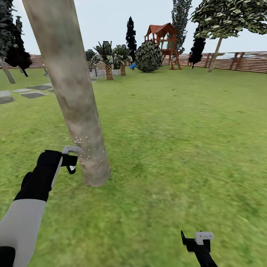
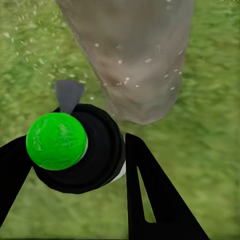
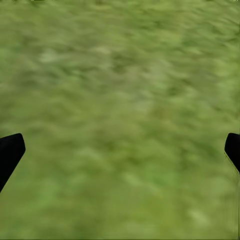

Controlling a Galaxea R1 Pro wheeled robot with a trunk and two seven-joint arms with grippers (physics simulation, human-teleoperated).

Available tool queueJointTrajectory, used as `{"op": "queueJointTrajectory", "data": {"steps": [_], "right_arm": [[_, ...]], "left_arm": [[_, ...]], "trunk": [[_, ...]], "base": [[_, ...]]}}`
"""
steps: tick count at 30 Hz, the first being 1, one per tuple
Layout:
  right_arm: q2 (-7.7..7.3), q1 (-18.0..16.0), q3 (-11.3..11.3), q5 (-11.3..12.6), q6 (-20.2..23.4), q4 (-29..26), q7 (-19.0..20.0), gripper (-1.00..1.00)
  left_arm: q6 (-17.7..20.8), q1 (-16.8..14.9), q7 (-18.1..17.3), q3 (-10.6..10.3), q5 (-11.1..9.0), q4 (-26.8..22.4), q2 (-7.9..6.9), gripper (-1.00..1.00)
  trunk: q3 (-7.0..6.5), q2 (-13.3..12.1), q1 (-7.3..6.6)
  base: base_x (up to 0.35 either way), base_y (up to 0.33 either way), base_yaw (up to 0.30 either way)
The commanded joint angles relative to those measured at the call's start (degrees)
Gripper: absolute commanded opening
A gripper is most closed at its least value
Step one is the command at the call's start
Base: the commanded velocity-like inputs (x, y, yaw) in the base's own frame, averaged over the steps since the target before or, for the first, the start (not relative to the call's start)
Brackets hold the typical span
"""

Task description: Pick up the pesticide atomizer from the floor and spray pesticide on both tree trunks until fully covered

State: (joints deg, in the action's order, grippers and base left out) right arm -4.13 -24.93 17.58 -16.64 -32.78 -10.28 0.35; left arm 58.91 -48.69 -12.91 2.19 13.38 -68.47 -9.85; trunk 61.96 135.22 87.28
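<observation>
A thick mottled beige-grey tree trunk rises from the grass floor just ahead on the left, leaning slightly in the head view. White spray specks dot its lower part. My left gripper sits close beside the trunk's base, shut on the pesticide atomizer, a black bottle with a green ball top and a grey nozzle facing the trunk. My right gripper hangs low at the right, open over bare grass, its fingers wide apart.
Another tree with a leafy crown stands far back right by the brown slat fence. Short palms, a round shrub and a red play tower line the back. Grey paving stones lie at the left.
</observation>
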Motion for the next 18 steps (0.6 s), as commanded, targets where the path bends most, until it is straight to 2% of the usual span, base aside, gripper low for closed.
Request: {"op": "queueJointTrajectory", "data": {"steps": [1, 11, 15, 18], "right_arm": [[0.01, 0.00, 0.00, 0.02, 0.00, 0.00, 0.00, 1.00], [0.01, -0.01, 0.00, -0.02, 0.00, 0.00, 0.00, 1.00], [0.05, -0.02, 0.00, -0.02, 0.00, 0.00, 0.00, 1.00], [0.08, 0.01, 0.00, 0.00, 0.00, 0.00, 0.00, 1.00]], "left_arm": [[-0.01, 0.00, -0.01, 0.00, -0.02, 0.00, 0.00, -1.00], [-0.02, 0.00, 0.01, 0.01, 0.07, 0.00, 0.00, -1.00], [-0.02, 0.00, 0.07, 0.01, 0.14, 0.00, -0.01, -1.00], [-0.04, 0.42, 0.10, 0.01, 0.16, 0.07, -0.07, -1.00]], "trunk": [[0.00, 0.00, 0.00], [0.00, 0.00, 0.00], [0.00, 0.00, 0.00], [0.00, 0.00, 0.00]], "base": [[0.103, -0.273, 0.088], [0.146, -0.265, 0.011], [0.039, -0.270, 0.011], [0.003, -0.274, 0.202]]}}
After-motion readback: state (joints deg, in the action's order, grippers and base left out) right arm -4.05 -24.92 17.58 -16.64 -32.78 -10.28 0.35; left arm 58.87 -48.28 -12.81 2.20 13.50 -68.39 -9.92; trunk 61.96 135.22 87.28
